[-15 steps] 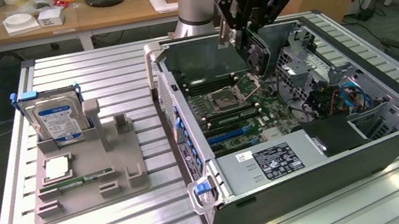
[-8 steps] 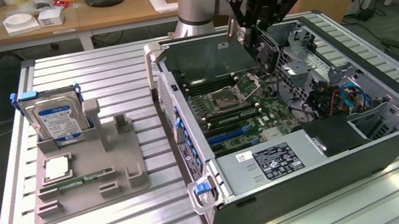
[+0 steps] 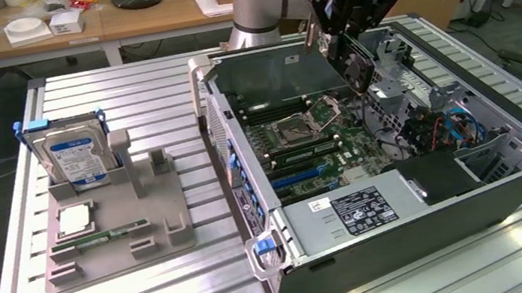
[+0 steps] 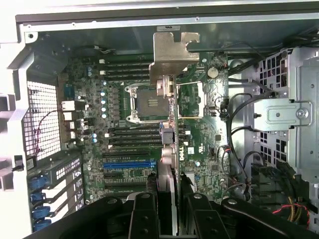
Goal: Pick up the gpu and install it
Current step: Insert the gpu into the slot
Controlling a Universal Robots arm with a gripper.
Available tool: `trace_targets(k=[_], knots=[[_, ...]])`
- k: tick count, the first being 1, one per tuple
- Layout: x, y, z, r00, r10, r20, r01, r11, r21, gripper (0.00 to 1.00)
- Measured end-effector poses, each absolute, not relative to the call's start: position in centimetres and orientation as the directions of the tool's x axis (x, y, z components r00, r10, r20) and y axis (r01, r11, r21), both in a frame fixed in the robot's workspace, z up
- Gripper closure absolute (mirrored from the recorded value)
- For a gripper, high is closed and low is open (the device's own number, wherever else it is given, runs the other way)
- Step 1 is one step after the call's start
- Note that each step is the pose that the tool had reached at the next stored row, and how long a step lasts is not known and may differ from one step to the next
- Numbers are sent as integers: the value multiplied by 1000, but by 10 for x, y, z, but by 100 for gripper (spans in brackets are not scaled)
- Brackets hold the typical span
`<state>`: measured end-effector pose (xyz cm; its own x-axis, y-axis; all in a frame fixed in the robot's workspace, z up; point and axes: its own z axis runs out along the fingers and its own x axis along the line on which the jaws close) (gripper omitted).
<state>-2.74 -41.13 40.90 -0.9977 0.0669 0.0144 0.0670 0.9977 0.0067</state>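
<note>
Though half-hidden between the jaws, gpu (image 4: 172,59) edge-on over the motherboard (image 4: 204,142).

I see the gpu (image 3: 355,67) above the motherboard (image 3: 327,145) inside the case (image 3: 435,237); at the exterior view's left, the hard drive (image 3: 75,156) stands in a holder (image 3: 112,238).

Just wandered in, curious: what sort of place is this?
Probably a robotics lab or workshop: a gripper holds a circuit card over an open computer case, a hard drive stands in a parts tray beside it, and desks sit behind.
</note>
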Motion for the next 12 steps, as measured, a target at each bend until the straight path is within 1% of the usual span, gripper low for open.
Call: trace_targets(k=[12], knots=[[-27,-411,409,-998,64,14,65,998,7,72]])
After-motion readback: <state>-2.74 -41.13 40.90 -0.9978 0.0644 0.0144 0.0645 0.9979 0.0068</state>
